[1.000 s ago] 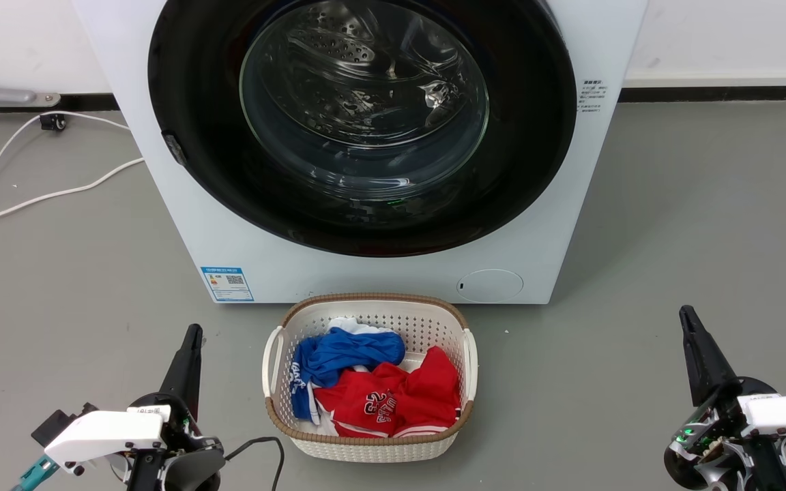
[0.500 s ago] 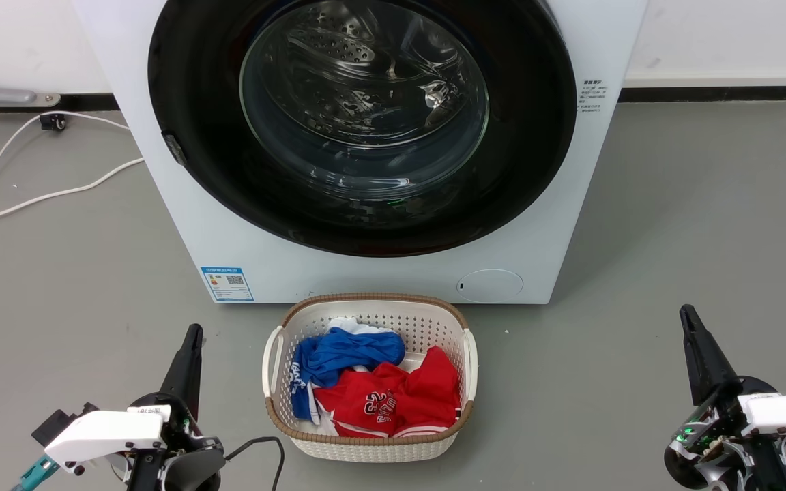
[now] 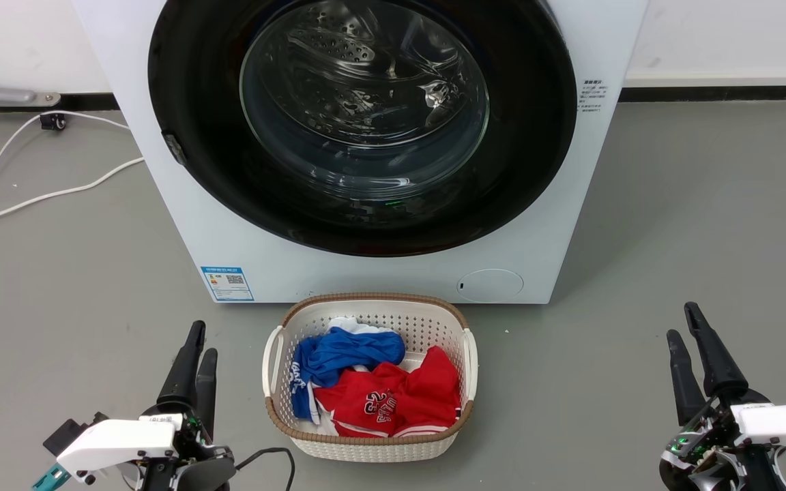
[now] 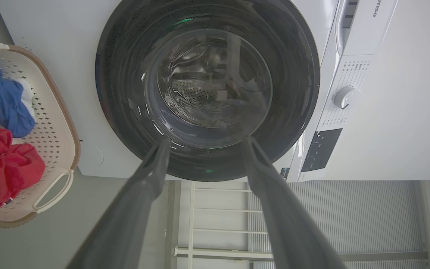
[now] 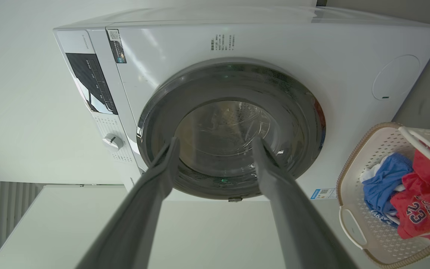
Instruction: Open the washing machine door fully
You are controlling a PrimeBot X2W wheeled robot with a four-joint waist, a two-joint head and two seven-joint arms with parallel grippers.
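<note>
A white front-loading washing machine (image 3: pixel 366 276) stands on a grey floor (image 3: pixel 673 225), seen from above and in front. The washing machine door (image 3: pixel 364 102), a large glossy black disc with a clear bulging glass window, lies shut and flush against the machine's front. It covers nearly the machine's whole width, and the steel drum shows through the glass.

Below the door on the machine's front, a small round white flap (image 3: pixel 490 285) sits toward the robot's right. A blue label (image 3: pixel 227 283) sits toward the robot's left.

Just in front of the machine's base is a cream laundry basket (image 3: pixel 372 298) with a brown rim. It holds a blue garment (image 3: pixel 345 351) and a red jersey (image 3: pixel 393 399).

The left tool (image 3: pixel 202 341) hovers in front of the machine on the robot's left, well apart from the door. Its two dark fingers are spread and grasp nothing. The right tool (image 3: pixel 681 322) hovers in front of the machine, further out on the robot's right. It is also released, with fingers apart. Both wrist views look between the parted fingers at the closed door.

A white cable (image 3: pixel 45 194) trails across the floor beside the machine on the robot's left.
</note>
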